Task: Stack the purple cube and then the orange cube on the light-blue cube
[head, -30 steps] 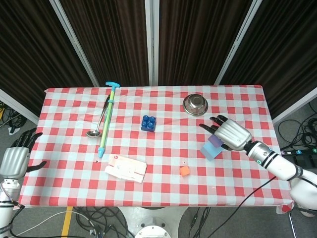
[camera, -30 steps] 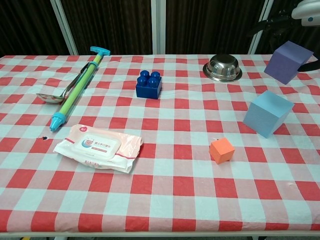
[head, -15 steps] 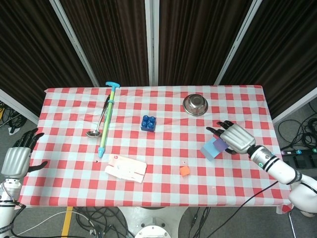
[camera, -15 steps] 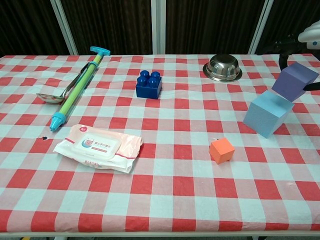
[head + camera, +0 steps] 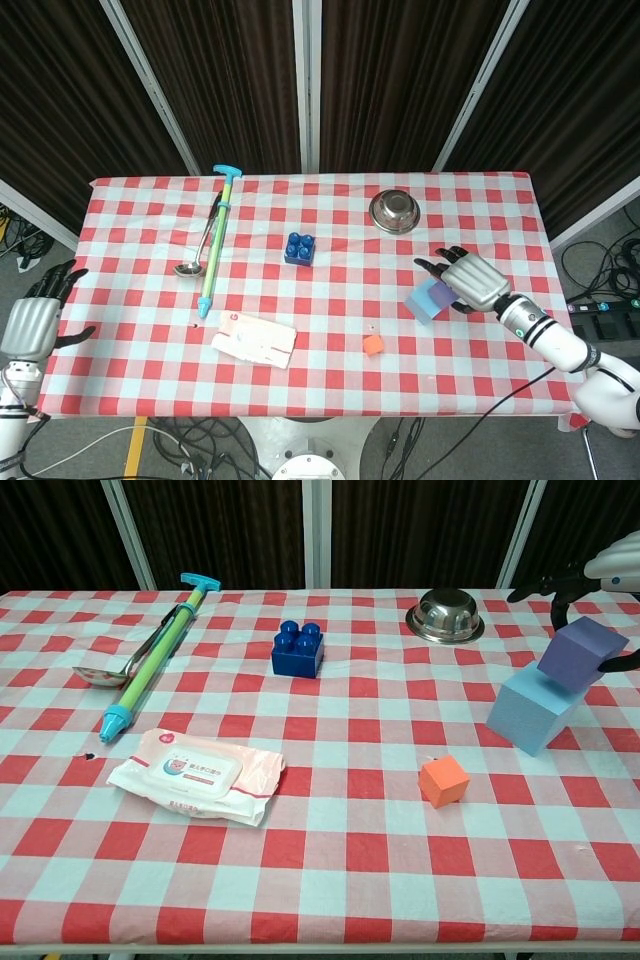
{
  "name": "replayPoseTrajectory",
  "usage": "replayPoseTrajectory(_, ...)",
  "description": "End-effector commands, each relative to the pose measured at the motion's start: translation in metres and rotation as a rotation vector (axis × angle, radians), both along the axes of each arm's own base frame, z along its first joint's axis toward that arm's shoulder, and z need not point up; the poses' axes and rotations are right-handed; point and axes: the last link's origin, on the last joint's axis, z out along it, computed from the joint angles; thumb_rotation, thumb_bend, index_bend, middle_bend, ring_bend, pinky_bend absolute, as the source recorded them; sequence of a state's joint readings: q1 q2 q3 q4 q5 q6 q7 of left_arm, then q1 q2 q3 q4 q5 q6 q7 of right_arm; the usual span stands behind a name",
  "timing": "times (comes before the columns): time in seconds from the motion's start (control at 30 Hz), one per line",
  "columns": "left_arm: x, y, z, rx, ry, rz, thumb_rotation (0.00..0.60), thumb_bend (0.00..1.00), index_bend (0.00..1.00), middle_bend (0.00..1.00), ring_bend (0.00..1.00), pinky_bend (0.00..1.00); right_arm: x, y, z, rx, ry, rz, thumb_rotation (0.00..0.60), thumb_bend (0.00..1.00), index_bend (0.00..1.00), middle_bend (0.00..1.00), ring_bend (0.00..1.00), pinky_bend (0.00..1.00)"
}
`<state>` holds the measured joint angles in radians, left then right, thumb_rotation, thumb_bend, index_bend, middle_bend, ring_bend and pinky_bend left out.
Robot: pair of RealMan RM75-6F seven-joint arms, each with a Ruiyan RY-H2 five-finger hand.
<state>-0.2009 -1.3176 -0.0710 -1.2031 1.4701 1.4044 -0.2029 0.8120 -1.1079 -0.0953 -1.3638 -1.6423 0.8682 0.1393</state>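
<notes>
Red-and-white checked cloth covers the whole table [image 5: 330, 880], dark curtains behind, and all the action is over on the right side.

So the right hand [image 5: 470, 282] had the purple cube [image 5: 581, 653] up in the air a second ago, clearly above the light-blue cube [image 5: 530, 712]. Now it's come down and the purple one is touching the top of the blue one, sitting tilted and pushed toward the right edge rather than square on it. Fingers are still wrapped around the purple cube as far as I can see, so it's being held, not let go yet. I'd say the first stacking step is almost done, it just needs to settle flat before the hand lets go, otherwise it could slide off.

Orange cube [image 5: 444, 780] hasn't been touched, sitting on the cloth near the front, a bit left of the blue one. That's next.

Left hand [image 5: 30, 322] is way off at the near left edge of the table, fingers loosely apart, holding nothing.

Bowl, toy brick, ladle, pump and wipes pack are just lying around.
</notes>
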Motion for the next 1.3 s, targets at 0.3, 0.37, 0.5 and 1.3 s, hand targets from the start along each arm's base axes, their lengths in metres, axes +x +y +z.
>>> replayPoseTrajectory(0.3, 0.0, 0.001, 0.0, 0.0, -0.007, 0.0, 0.6, 0.09, 0.22, 0.2, 0.12, 0.26, 0.004, -0.005, -0.007, 0.017, 0.003, -0.002, 0.6, 0.16, 0.0, 0.43, 0.11, 0.17)
replayPoseTrajectory(0.37, 0.0, 0.001, 0.0, -0.005, -0.013, 0.003, 0.6, 0.09, 0.22, 0.2, 0.12, 0.27, 0.005, -0.005, -0.009, 0.021, 0.005, -0.002, 0.6, 0.16, 0.0, 0.43, 0.11, 0.17)
replayPoseTrajectory(0.5, -0.001, 0.001, 0.0, -0.007, -0.013, 0.004, 0.6, 0.09, 0.22, 0.2, 0.12, 0.27, 0.005, -0.005, -0.01, 0.027, 0.003, -0.003, 0.6, 0.16, 0.0, 0.43, 0.11, 0.17)
replayPoseTrajectory(1.3, 0.003, 0.004, 0.0, -0.006, -0.021, -0.005, 0.6, 0.09, 0.22, 0.2, 0.12, 0.27, 0.007, -0.007, -0.017, 0.044, 0.036, -0.006, 0.6, 0.13, 0.0, 0.42, 0.11, 0.17)
